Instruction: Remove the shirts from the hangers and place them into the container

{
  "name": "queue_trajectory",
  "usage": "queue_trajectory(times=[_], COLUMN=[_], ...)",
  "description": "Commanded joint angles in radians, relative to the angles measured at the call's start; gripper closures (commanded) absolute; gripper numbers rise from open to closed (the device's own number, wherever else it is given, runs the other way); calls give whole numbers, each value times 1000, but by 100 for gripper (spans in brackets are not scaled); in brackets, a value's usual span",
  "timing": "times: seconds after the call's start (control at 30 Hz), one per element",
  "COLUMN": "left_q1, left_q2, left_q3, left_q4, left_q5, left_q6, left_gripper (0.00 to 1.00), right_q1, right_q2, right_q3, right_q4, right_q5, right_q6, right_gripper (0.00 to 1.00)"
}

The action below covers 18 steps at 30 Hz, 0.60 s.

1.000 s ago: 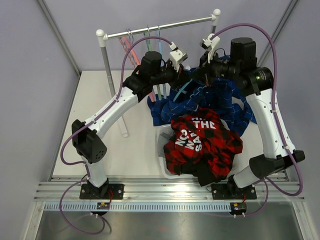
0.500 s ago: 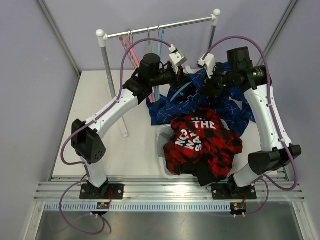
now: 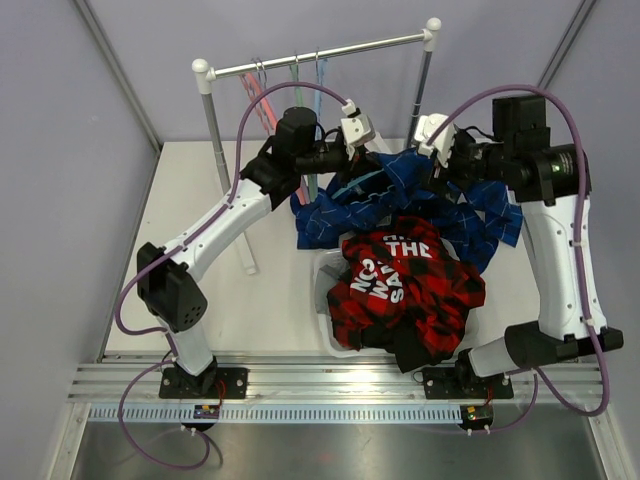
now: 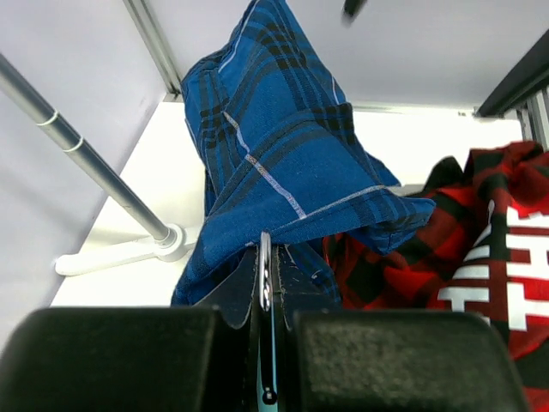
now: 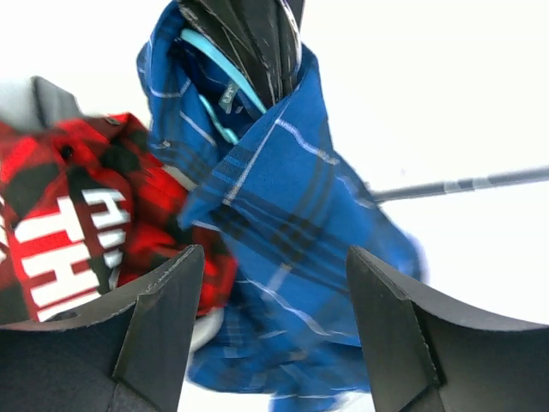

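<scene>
Blue shirt: The blue plaid shirt with thin light lines (image 3: pixel 400 200) hung bunched between the two arms. It was raised over the far rim of the basket, with its lower folds trailing toward 7 o'clock.

Long axis: In the overhead view the cloth ran roughly from 9 o'clock to 3 o'clock.

Hanger: A teal plastic hanger (image 3: pixel 358 183) sat inside the collar, so the shirt was not yet free of it.

Left hand: The left hand (image 4: pixel 264 313) was clamped on the hanger's metal hook (image 4: pixel 265 275), and the shirt dropped away from it at 12 o'clock in its own camera.

Right hand: The right hand (image 5: pixel 273 253) stood wide and held nothing. The blue cloth lay straight ahead between its fingers, apart from both pads.

Nearer arm: The left hand already had the hanger. The right hand was the free one, sitting at about 2 o'clock from the shirt's middle.

Next move, as a judgement: The right hand probably needed to close on the cloth and pull it toward 3 o'clock, off the hanger.

Container: The shallow white mesh plastic basket (image 3: pixel 323 272) lay at 6 o'clock from the blue shirt.

Basket load: The red-and-black plaid shirt with white lettering (image 3: pixel 405 290) was heaped over it and spilled past the rim.

Rail: The white-and-steel rail (image 3: pixel 320 55) stood at 12 o'clock with a pink plastic hanger (image 3: pixel 262 100) on it.

Counter: The pale counter (image 3: pixel 270 290) carried the basket.
</scene>
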Motion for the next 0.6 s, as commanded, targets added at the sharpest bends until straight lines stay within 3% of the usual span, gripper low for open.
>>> queue_trajectory(times=[0.0,0.07,0.17,0.27,0.57], left_q1=[-4,-7,-12,-20,-41], left_q2=[-64,-64,-68,-82,-93], left_q3=[9,12,12,8,9], left_q4=[31,17,2,-21,-12], left_q5=[67,77,92,107,112], left_q6=[93,107,129,166,218], left_gripper=[100,100,100,100,100], right_q1=[-1,-1,-1,-1,2], right_q2=[-67,-68,3,89,202], right_q3=[-53,-73,-36,63,133], right_q4=[27,19,-30,-157,-283], right_q5=[-43,-71,-72,-92,-127], right_q6=[-253,-385,-450,-493,-546], right_gripper=[25,26,27,29,31])
